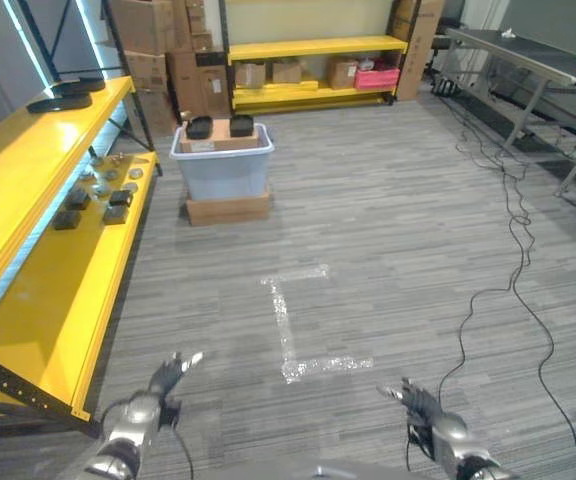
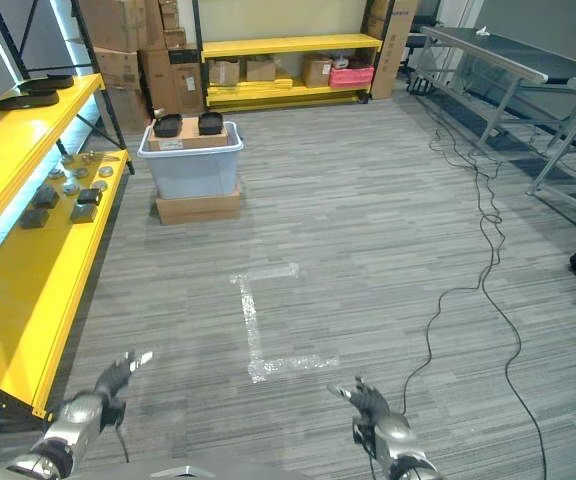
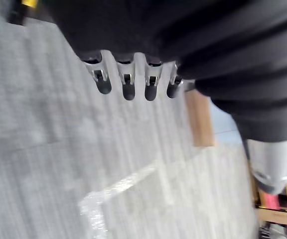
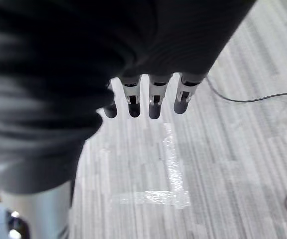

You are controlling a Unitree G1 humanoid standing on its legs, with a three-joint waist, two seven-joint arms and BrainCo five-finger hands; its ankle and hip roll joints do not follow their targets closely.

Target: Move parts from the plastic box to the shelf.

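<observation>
A pale blue plastic box (image 1: 222,166) stands on a flat cardboard base (image 1: 228,208) far ahead on the carpet, with two dark parts (image 1: 241,125) resting on a cardboard sheet at its top. Along the left runs a yellow shelf (image 1: 63,290) with several dark and metal parts (image 1: 116,198) on its lower level. My left hand (image 1: 167,379) hovers low at the lower left, fingers straight and empty. My right hand (image 1: 420,404) hovers at the lower right, fingers relaxed and empty. Both hands are far from the box.
White tape (image 1: 293,330) marks a three-sided bracket on the carpet between my hands. A black cable (image 1: 513,260) snakes over the floor on the right. Another yellow shelf (image 1: 313,70) with cartons stands at the back wall, cardboard boxes (image 1: 163,50) stacked beside it. Metal tables (image 1: 548,70) stand at the right.
</observation>
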